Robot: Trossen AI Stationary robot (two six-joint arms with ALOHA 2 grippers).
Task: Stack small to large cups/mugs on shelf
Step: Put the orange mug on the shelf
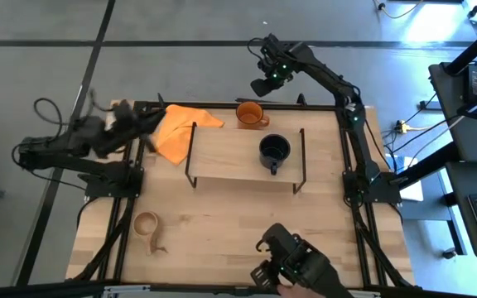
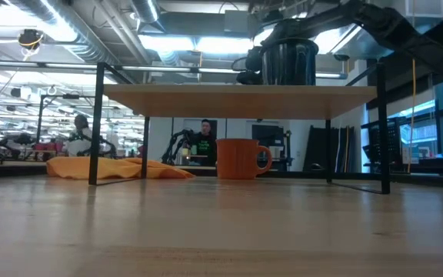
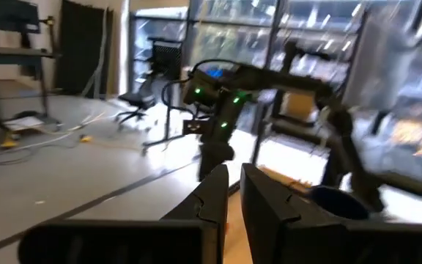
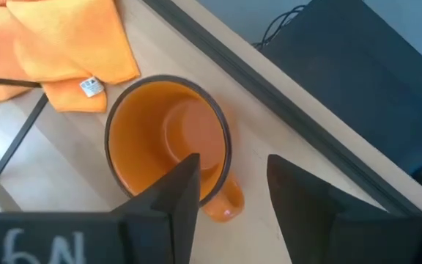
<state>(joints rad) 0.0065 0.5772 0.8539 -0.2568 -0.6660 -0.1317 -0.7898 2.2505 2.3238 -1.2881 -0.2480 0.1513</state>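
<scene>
Table (image 1: pixel 222 223): pale wood planks w/ visible grain, matt; shelf (image 1: pixel 230 153): same light wood top, smooth, on thin black metal wire legs; orange mug (image 4: pixel 168 147): glossy glazed look, smooth inside & out, darker rim; navy mug (image 1: pixel 274 151): dark, shiny, catches light in low view; wooden cup (image 1: pixel 146 224): tan wood, matt; cloth (image 1: pixel 176 128): orange soft fabric, crumpled, small white tag; right gripper (image 4: pixel 229 187): fingers matt black plastic-like; frame rails black metal.

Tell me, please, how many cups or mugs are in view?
3: a dark mug on the shelf, an orange mug behind it, a wooden cup on the table's near left.
</scene>
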